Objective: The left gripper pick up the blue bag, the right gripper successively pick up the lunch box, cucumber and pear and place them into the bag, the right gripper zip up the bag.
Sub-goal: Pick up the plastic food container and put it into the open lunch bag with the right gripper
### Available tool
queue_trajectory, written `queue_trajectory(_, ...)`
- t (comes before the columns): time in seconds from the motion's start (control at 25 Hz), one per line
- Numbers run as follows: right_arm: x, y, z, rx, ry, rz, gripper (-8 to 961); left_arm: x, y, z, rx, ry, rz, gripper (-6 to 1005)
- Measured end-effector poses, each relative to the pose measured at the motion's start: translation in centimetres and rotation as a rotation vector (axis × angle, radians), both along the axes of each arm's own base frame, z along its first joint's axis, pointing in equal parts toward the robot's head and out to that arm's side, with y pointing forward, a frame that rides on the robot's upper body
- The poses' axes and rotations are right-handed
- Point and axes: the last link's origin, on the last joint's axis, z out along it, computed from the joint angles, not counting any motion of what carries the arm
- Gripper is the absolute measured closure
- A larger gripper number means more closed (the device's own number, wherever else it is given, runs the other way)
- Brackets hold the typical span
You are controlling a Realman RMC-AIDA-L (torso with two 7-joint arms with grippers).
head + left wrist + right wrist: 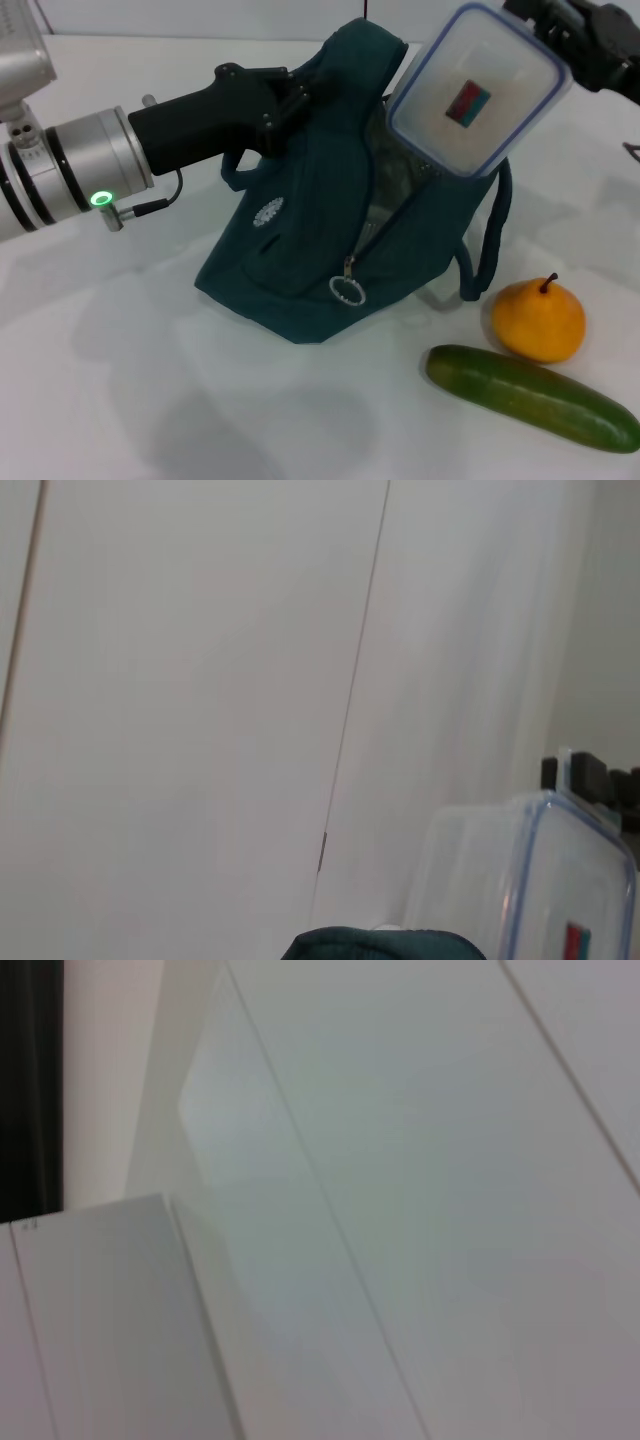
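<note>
Dark teal blue bag (300,270) with white round logo and silver ring pull, clear lunch box (478,88) rimmed pale blue, red-and-teal label, orange-yellow pear (537,320), dark green cucumber (530,397), black left gripper (285,100), green-lit ring

Beyond my left claw I see pale wall panels (200,680) split by a thin dark seam (355,680). Under both claws lies a plain white tabletop (150,400), evenly lit.
</note>
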Motion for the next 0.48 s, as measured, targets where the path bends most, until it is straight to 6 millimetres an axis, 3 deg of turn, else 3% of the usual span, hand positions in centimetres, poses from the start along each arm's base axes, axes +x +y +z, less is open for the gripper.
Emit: queue_trajectory(0.48, -1.7, 0.0, -0.9, 0.033, 0.064, 0.028, 859, 0.0, -0.4, -0.5, -0.029, -0.013, -0.002, 927)
